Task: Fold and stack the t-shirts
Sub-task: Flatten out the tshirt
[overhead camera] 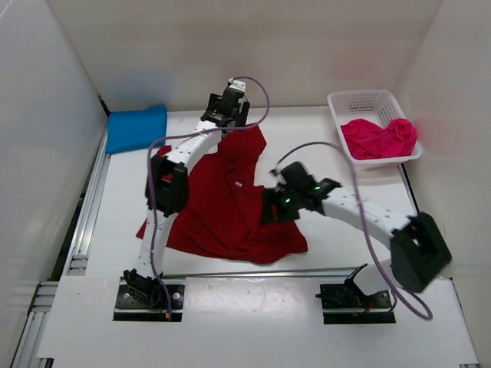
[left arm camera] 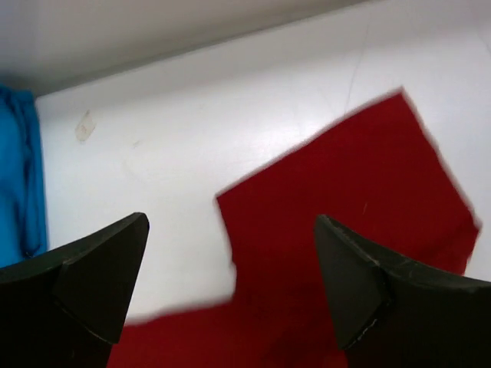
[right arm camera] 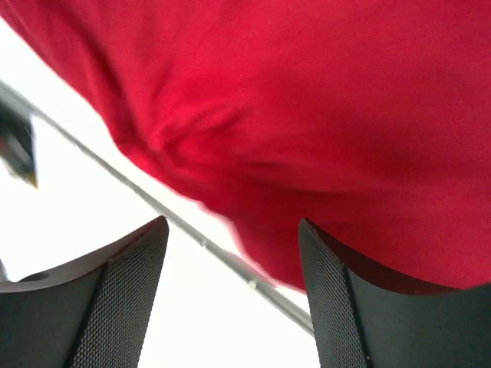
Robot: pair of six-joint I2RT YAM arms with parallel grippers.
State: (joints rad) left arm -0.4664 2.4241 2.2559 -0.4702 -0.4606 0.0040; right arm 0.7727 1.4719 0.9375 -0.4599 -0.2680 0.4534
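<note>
While the dark red shirt lies spread but rumpled on the desk, its long axis runs from the far side toward the arm bases, slightly skewed, with one corner trailing out to the near left

- Left gripper: at the red shirt's far end, above a squared flap of cloth. Fingers spread wide, nothing between them. The flap lies below and ahead of the fingers, with bare desk on their left side
- Right gripper: at the red shirt's right edge, about mid-length. Fingers spread, holding nothing. The cloth edge sits just beyond the fingertips, and a ridge of folds shows there
- Blue shirt: far left of the red shirt, close beside it, looks already folded into a compact pad
- Pink shirt: far right of the red shirt, bunched in the white basket, unfolded

Judgement: one shirt of three done, red shirt in hand, pink to follow. Each arm has its own edge within reach: left nearer the far end, right nearer the right side. A lengthwise fold would turn on the right fingers pinching that side edge and carrying it across the long axis; the rumples near the right fingers may drag along uneven
</note>
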